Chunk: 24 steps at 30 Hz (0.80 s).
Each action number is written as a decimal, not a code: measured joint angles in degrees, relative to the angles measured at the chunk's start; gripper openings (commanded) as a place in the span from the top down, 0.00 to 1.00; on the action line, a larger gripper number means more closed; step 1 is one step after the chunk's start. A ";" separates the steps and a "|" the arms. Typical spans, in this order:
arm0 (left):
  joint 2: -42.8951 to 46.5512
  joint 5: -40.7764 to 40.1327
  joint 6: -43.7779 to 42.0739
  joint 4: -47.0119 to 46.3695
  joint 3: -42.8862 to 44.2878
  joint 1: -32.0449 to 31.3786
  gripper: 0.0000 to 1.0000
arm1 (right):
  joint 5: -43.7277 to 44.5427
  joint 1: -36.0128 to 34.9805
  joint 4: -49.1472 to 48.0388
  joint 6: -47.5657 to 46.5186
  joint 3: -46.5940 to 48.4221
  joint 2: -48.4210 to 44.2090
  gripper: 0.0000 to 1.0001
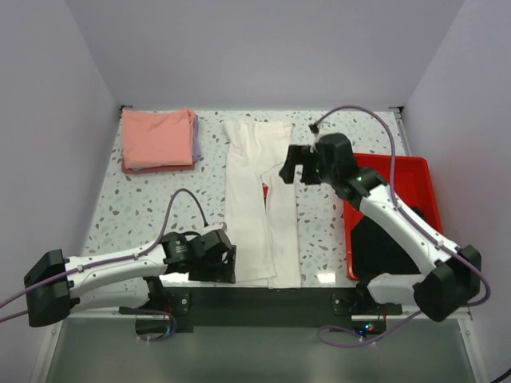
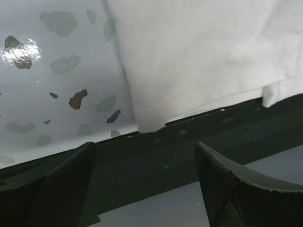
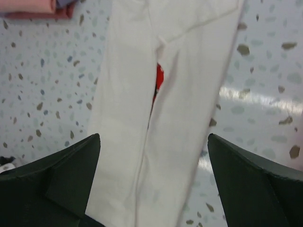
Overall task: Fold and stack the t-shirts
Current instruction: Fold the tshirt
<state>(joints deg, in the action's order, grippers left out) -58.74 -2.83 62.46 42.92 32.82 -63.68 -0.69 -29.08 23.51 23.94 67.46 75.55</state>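
At desk [image 1: 144, 207] centre, 12 to 6 o'clock: cream-white tee [image 1: 259, 207], a long limp strip, light, likely to sag; pinch at hem corners. Left jaws released at near hem, 7 o'clock; right jaws released, hovering 1 o'clock. Salmon-pink tee [image 1: 157, 140] at 10 o'clock and red tray [image 1: 399, 163] at 3 o'clock bound the fold path.

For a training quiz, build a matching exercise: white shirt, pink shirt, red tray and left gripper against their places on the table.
1 white shirt
2 pink shirt
3 red tray
4 left gripper

A far left corner
B right side
C near edge, at the white shirt's hem
D middle, laid out long

Pairs: 1-D, 2-A, 3-B, 4-C
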 measured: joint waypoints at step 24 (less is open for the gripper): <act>-6.62 1.51 -0.35 -10.73 -4.68 0.00 1.00 | 2.47 -27.67 19.41 14.05 -27.80 -14.47 0.12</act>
<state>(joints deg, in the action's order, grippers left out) -65.36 -1.32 62.11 32.18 28.14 -63.68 1.78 -56.75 42.92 38.00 39.66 61.08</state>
